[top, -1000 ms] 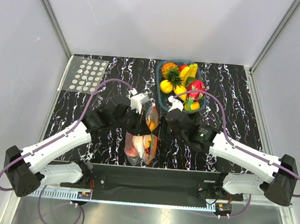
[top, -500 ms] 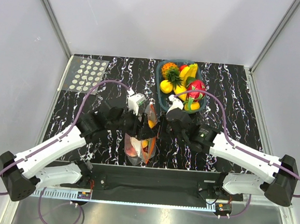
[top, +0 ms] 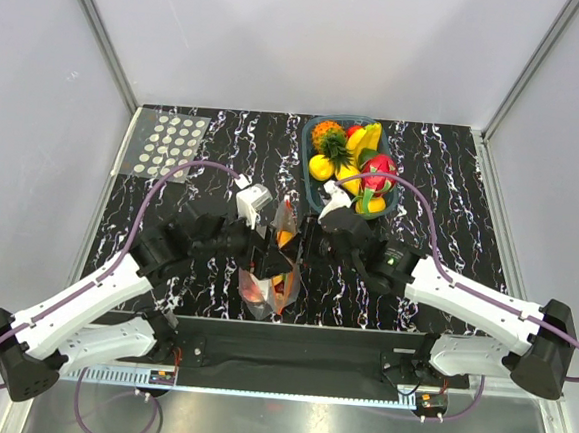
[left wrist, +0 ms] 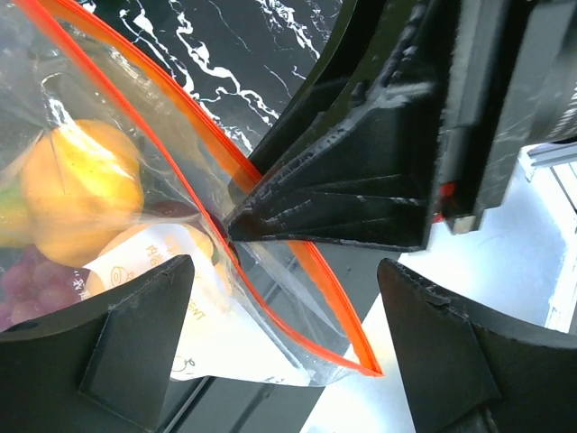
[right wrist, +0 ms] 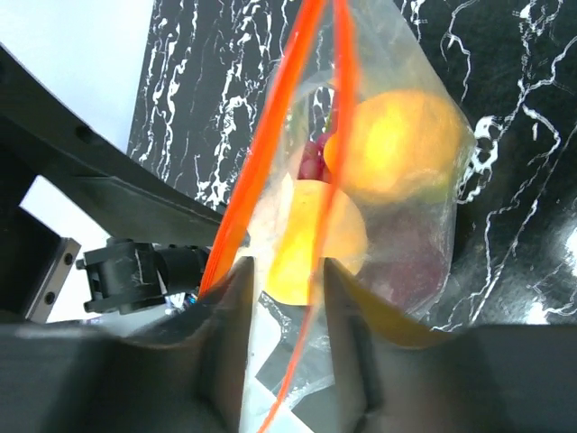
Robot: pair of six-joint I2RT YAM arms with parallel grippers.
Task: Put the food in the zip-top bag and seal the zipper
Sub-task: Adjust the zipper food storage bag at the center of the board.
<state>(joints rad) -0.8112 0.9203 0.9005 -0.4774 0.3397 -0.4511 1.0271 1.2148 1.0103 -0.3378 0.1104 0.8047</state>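
Observation:
The clear zip-top bag [top: 271, 275] stands on the black table between both grippers, holding food. In the right wrist view I see in it a round orange fruit [right wrist: 397, 135], a yellow one [right wrist: 311, 234] and a dark purple one [right wrist: 410, 262]. My left gripper [left wrist: 284, 271] is wide open around the bag's corner, and the red-orange zipper [left wrist: 297, 262] runs between its fingers untouched. My right gripper [right wrist: 287, 271] stands a little open, one zipper strip [right wrist: 311, 298] passing loosely through the narrow gap. From above, the left gripper [top: 270, 250] and right gripper [top: 309, 240] flank the bag's top.
A dark teal tray [top: 307, 148] with several more toy fruits sits at the back right, just behind the right gripper. A clear sheet with white dots [top: 167, 145] lies at the back left. The right gripper's black body [left wrist: 388, 162] is close in front of the left wrist camera.
Both grippers were shut on the bag's top edge and have opened, the left wide, the right slightly. The left arm has shifted slightly to the left. The bag's top has sagged lower.

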